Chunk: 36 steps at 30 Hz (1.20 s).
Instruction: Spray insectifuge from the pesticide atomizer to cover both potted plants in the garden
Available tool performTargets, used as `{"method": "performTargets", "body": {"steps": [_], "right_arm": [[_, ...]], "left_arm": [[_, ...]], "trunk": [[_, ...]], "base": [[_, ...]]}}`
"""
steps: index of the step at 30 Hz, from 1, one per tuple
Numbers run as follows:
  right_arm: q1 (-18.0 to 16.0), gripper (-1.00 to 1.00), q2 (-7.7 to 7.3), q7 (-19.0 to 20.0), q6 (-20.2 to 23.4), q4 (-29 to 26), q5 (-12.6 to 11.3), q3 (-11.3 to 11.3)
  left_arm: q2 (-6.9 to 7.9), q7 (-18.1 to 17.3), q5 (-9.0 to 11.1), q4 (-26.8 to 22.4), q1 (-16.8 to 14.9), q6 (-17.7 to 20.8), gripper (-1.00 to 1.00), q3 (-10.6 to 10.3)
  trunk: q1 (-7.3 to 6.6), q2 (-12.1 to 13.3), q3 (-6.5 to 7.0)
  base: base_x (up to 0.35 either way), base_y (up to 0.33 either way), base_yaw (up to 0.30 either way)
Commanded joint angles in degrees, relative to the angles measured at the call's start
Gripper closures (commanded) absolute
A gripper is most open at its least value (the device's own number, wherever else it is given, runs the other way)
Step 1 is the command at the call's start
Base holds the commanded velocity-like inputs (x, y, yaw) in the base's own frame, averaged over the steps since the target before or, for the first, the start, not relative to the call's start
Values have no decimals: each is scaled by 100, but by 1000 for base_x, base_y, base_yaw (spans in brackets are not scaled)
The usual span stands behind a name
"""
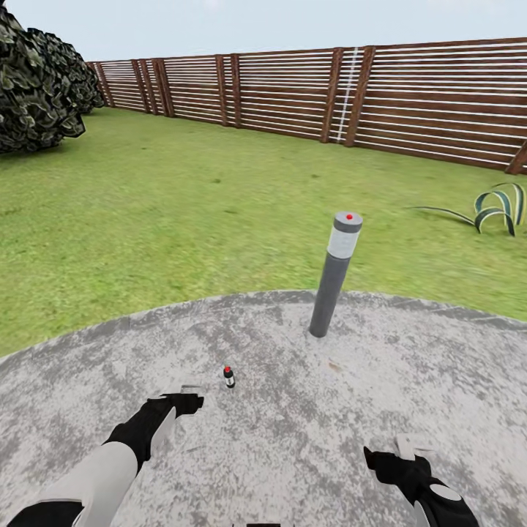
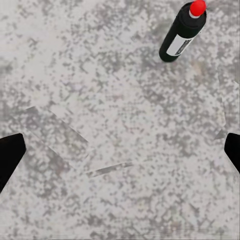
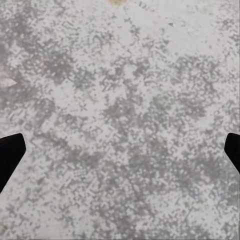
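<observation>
Left hand [image 1: 192, 402] hangs spread and empty near the spray bottle [image 1: 229, 377], which we have not yet touched.

We see the bottle standing upright on the grey paved patio [image 1: 293, 432], a little ahead of the left hand and nearer us than the grey lamp post [image 1: 333, 278]. In the left wrist view, both finger tips sit far apart at the frame's edges, with the bottle [image 2: 181, 35] lying beyond them, not between. Our right hand [image 1: 399, 457] is also spread wide over bare paving, holding nothing. We judge the bottle small, light and rigid, with a smooth body likely to slip or tip if nudged. We would close on the dark labelled body below the red neck, squarely across its width, leaving the top free for spraying.
</observation>
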Motion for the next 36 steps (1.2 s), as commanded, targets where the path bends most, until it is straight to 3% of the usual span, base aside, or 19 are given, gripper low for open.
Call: {"method": "performTargets", "body": {"steps": [1, 14, 29, 36], "right_arm": [[-2, -100, -1, -1, 31, -8, 0, 0], [-2, -100, -1, -1, 31, -8, 0, 0], [-2, -100, -1, -1, 31, -8, 0, 0], [-2, -100, -1, -1, 31, -8, 0, 0]], "left_arm": [[-1, 3, 4, -11, 0, 33, -100, 1], [-1, 4, 4, -11, 0, 33, -100, -11], [-1, 4, 4, -11, 0, 33, -100, -7], [-1, 4, 5, -11, 0, 33, -100, -2]], "trunk": [[2, -2, -5], [2, -2, -5], [2, -2, -5], [2, -2, -5]], "base": [[318, 108, 0], [294, 40, 0], [14, 2, -27], [0, 180, 0]]}}
